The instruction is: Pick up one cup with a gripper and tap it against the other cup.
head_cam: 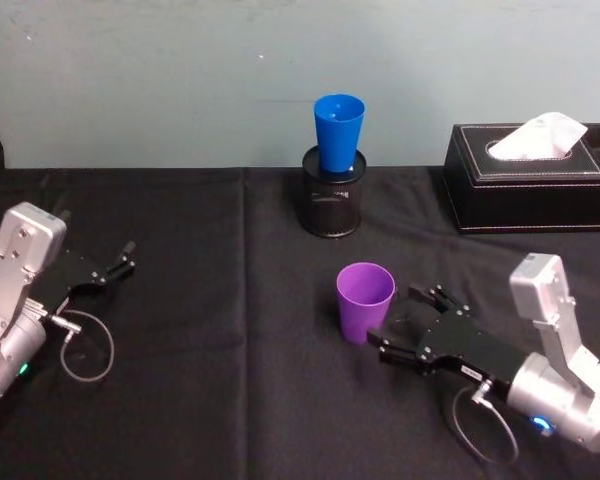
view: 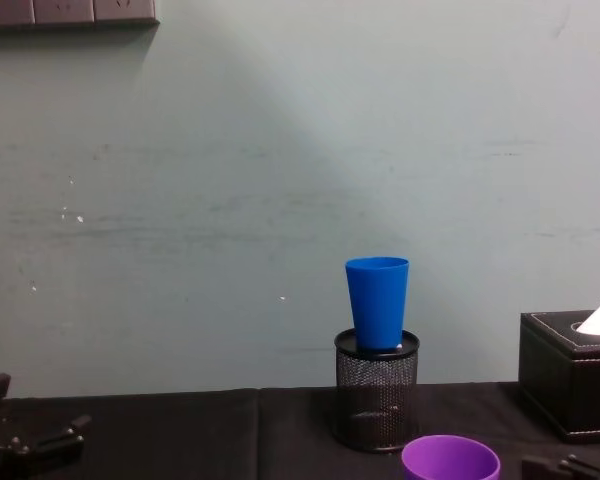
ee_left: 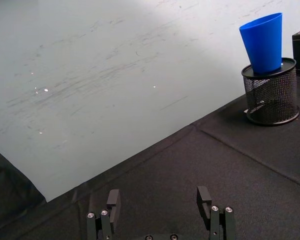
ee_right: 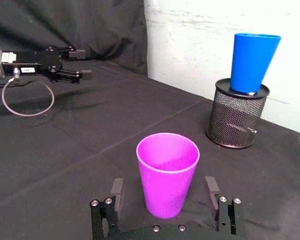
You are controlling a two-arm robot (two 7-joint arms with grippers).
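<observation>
The purple cup stands upright on the black cloth near the front middle. My right gripper lies low just right of it. In the right wrist view the purple cup stands between the open fingers, with a gap on each side. The blue cup sits upright on the closed top of an upturned black wire-mesh pen holder at the back middle, and the blue cup shows above the purple cup's rim. My left gripper rests open at the far left, holding nothing.
A black tissue box with a white tissue stands at the back right, close to the pen holder. A pale wall runs right behind the table. A loose cable loop hangs by the left arm.
</observation>
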